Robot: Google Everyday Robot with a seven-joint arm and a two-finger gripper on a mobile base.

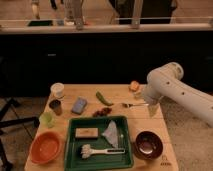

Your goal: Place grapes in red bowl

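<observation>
Your gripper [152, 109] hangs released at the table's [70, 92] right edge. Grapes [104, 112] lie mid-table, well apart from it. Red bowl [45, 148] sits at the front-left corner.

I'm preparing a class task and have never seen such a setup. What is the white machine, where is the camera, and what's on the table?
One camera looks down across the table from its near side. The machine is a robot arm; its gripper, a two-finger claw, hangs open and empty near the right edge. On the table: the grapes mid-table, a green pepper behind them, the red bowl lower left, a dark bowl lower right, a green tray between the bowls.
</observation>
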